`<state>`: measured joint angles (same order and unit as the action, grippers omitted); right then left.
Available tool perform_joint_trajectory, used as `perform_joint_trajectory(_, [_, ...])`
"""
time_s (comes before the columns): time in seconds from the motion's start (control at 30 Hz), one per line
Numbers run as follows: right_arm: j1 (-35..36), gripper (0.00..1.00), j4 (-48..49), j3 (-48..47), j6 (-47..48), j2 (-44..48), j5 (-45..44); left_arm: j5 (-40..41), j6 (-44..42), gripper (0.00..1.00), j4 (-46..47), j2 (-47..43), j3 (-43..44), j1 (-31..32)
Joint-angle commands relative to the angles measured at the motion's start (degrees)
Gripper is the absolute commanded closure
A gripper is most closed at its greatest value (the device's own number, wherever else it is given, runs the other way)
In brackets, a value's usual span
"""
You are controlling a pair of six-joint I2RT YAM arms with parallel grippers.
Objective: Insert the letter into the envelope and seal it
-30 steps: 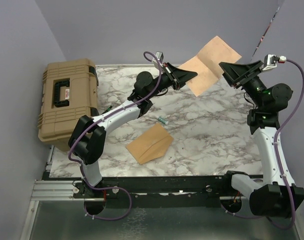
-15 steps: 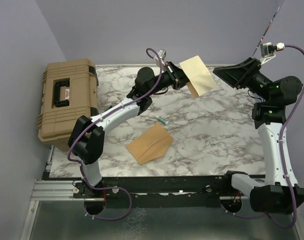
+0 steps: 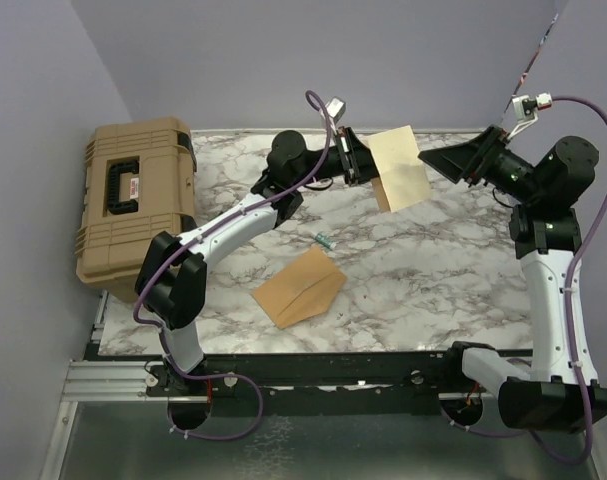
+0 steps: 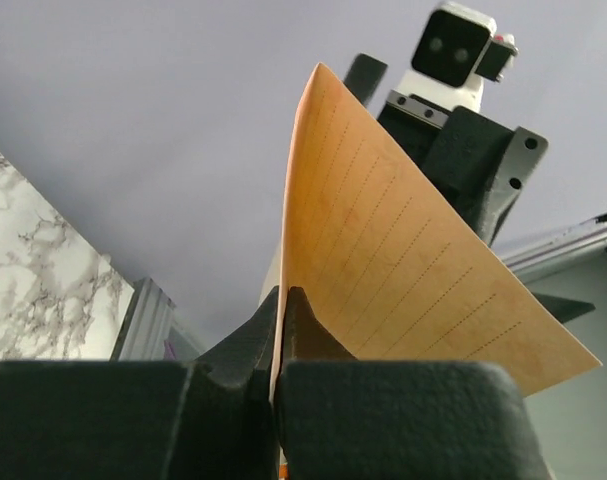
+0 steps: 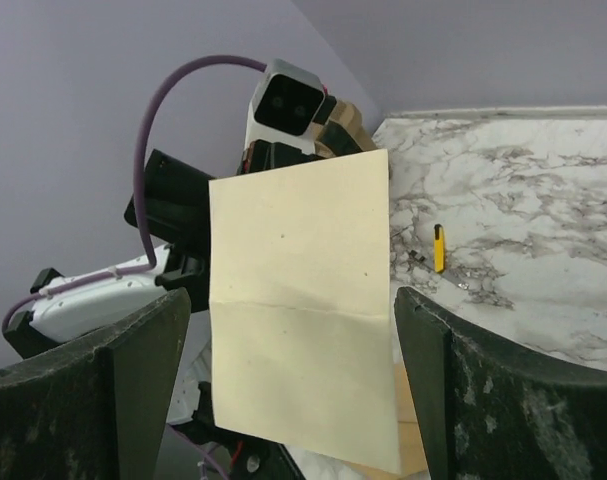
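Observation:
The letter (image 3: 398, 167), a tan sheet with a crease across its middle, hangs in the air over the far part of the table. My left gripper (image 3: 366, 160) is shut on its left edge; in the left wrist view the fingers (image 4: 308, 330) pinch the letter (image 4: 403, 260) edge-on. My right gripper (image 3: 432, 162) stands open just right of the sheet, apart from it. In the right wrist view the letter (image 5: 298, 300) shows between the wide-spread jaws of my right gripper (image 5: 293, 305). The envelope (image 3: 298, 287) lies flat on the marble table (image 3: 433, 280), nearer the front.
A tan tool case (image 3: 133, 205) stands at the table's left edge. A small teal object (image 3: 326, 240) lies on the marble between the letter and the envelope, and the right wrist view shows a yellow cutter. Purple walls close in at the back and sides.
A second ago only the left gripper held the letter, with the right one open beside it. The right gripper has opened wider and moved slightly left; the sheet still hangs from the left gripper alone.

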<state>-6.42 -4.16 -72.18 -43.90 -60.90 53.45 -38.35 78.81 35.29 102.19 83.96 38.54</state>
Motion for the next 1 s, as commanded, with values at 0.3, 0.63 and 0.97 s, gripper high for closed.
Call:
perform_joint_trajectory(0.3, [0.1,0.36,5.6,4.3,-2.9,-0.5,17.3,-11.6,-0.8,1.0,0.3,-3.1,8.2,-1.6])
perform_joint_trajectory(0.63, [0.1,0.63,27.4,9.9,-18.2,0.6,18.0,-11.9,-0.2,1.0,0.6,-2.4,9.4,-1.7])
perform_joint_trajectory(0.97, [0.1,1.0,25.8,8.5,-18.6,0.8,14.7,-7.5,-1.4,0.83,-1.0,-3.4,5.9,-5.6])
